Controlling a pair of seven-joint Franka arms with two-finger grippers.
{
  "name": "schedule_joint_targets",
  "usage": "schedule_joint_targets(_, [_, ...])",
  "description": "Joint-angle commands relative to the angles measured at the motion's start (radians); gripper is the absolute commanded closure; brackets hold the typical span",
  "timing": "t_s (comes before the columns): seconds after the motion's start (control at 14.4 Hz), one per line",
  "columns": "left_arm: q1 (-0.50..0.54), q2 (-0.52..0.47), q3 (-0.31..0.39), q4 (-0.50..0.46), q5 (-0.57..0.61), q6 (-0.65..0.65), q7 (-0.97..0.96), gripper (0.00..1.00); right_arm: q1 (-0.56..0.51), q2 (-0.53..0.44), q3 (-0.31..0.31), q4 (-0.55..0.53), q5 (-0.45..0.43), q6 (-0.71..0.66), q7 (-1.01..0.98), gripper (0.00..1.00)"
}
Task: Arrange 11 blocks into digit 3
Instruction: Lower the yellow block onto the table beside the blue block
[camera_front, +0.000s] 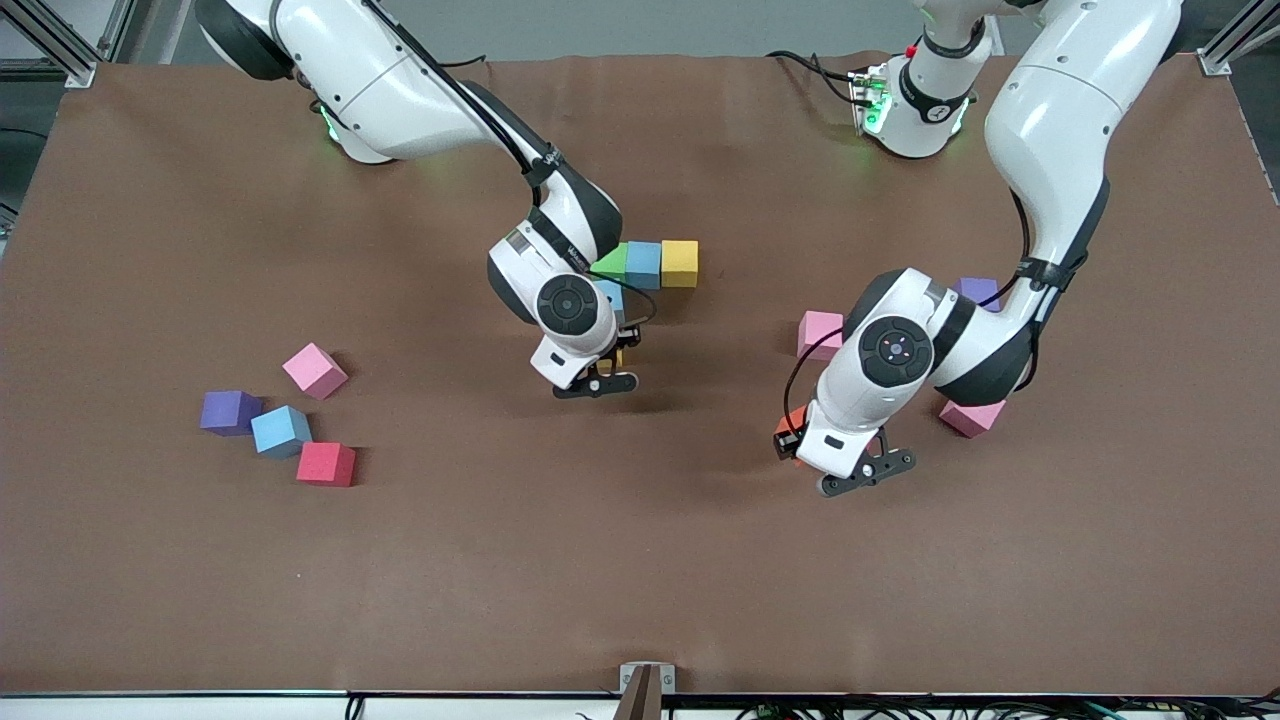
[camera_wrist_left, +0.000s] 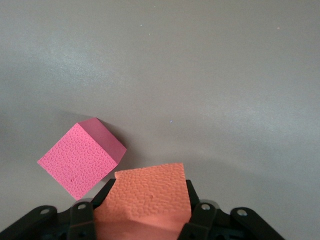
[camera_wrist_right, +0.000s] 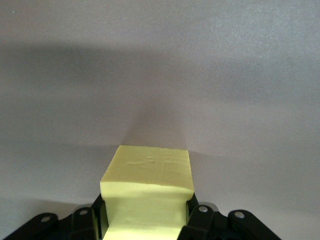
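Observation:
My right gripper (camera_wrist_right: 145, 202) is shut on a yellow block (camera_wrist_right: 147, 192). In the front view this gripper (camera_front: 614, 352) hangs just above the table, close to a row of green (camera_front: 612, 262), light blue (camera_front: 643, 264) and yellow (camera_front: 680, 262) blocks, with a second light blue block (camera_front: 611, 295) partly hidden under the arm. My left gripper (camera_wrist_left: 149, 189) is shut on an orange block (camera_wrist_left: 150, 195), and a pink block (camera_wrist_left: 80, 160) lies on the table close by. In the front view the left gripper (camera_front: 797, 437) holds the orange block (camera_front: 790, 428) near two pink blocks (camera_front: 820, 333) (camera_front: 972, 416).
Toward the right arm's end lie a pink block (camera_front: 314, 370), a purple cube (camera_front: 230, 411), a light blue block (camera_front: 280, 431) and a red block (camera_front: 326, 464). Another purple cube (camera_front: 978, 292) sits under the left arm. The brown table mat (camera_front: 640, 560) is bare near the front camera.

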Motion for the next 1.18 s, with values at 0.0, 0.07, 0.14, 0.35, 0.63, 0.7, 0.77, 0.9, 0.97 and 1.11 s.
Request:
schedule_joint_targets(0.0, [-0.002,0.000,-0.003,0.006,0.000,-0.013,0.021,0.78,0.003,-0.045,-0.001,-0.075,0.018,0.004,0.016,0.63])
schedule_joint_targets(0.07, [-0.002,0.000,-0.003,0.005,0.002,-0.011,0.021,0.78,0.003,-0.051,0.001,-0.079,0.018,0.004,0.016,0.63])
schedule_joint_targets(0.14, [-0.002,0.000,-0.003,0.005,0.002,-0.013,0.026,0.78,0.003,-0.053,0.001,-0.084,0.018,0.004,0.016,0.63])
schedule_joint_targets(0.35, [-0.002,0.000,-0.003,0.005,0.000,-0.013,0.044,0.78,0.003,-0.054,0.001,-0.085,0.018,0.004,0.016,0.63])
schedule_joint_targets(0.63, [0.000,0.000,-0.003,0.006,0.000,-0.011,0.053,0.78,0.003,-0.057,0.002,-0.085,0.018,0.004,0.017,0.63])
schedule_joint_targets(0.7, [0.001,0.000,-0.003,0.005,0.000,-0.013,0.064,0.78,0.005,-0.059,0.004,-0.087,0.018,0.002,0.017,0.63])
schedule_joint_targets(0.77, [0.003,0.000,-0.003,0.006,0.000,-0.013,0.067,0.78,0.007,-0.059,0.004,-0.087,0.018,0.001,0.017,0.63])
schedule_joint_targets(0.9, [0.003,0.000,-0.003,0.005,0.000,-0.011,0.070,0.78,0.007,-0.061,0.005,-0.087,0.018,-0.010,0.016,0.63])
schedule_joint_targets(0.97, [0.003,0.000,-0.003,0.005,0.000,-0.013,0.072,0.78,0.007,-0.064,0.005,-0.087,0.018,-0.015,0.016,0.63])
schedule_joint_targets(1.11, [0.003,0.000,-0.003,0.005,0.002,-0.013,0.072,0.78,0.013,-0.068,0.004,-0.087,0.018,-0.032,0.016,0.63])
